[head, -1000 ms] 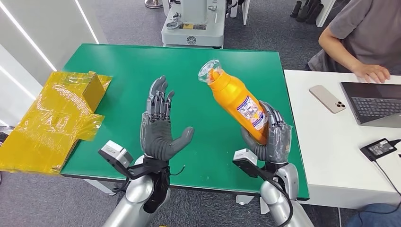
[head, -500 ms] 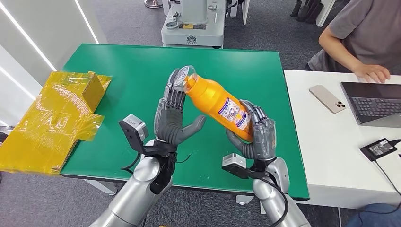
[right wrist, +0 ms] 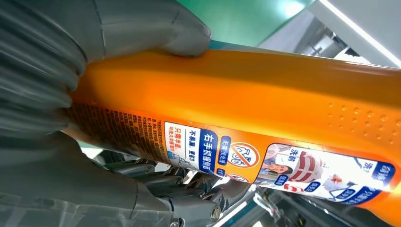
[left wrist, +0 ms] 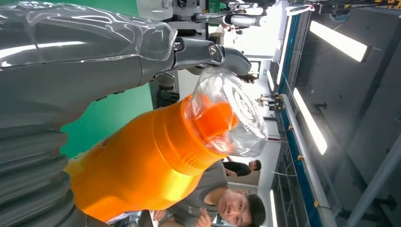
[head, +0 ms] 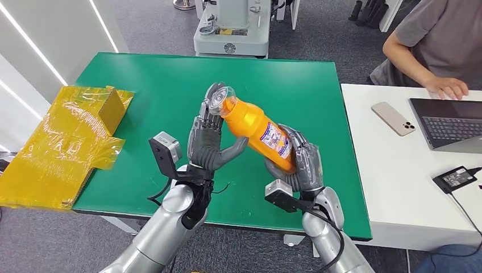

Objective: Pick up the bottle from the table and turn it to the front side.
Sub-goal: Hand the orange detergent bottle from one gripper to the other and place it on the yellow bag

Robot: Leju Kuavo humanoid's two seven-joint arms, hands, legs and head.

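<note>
Head view: R hand (head: 301, 165) grips glossy orange bottle (head: 256, 126); L hand (head: 211, 139) open by clear cap.

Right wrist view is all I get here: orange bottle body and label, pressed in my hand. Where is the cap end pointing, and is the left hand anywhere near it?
Observer: In the head view the bottle is tilted, its clear cap up and toward the robot's left, its base in the right hand.
Operator: And the left hand?
Observer: The left hand is raised with its palm toward the bottle, and its fingers reach up beside the cap.
Operator: Is it actually gripping the cap?
Observer: I cannot tell. The left wrist view shows a dark fingertip right at the cap's edge, and the hand is not wrapped around the neck.
</note>
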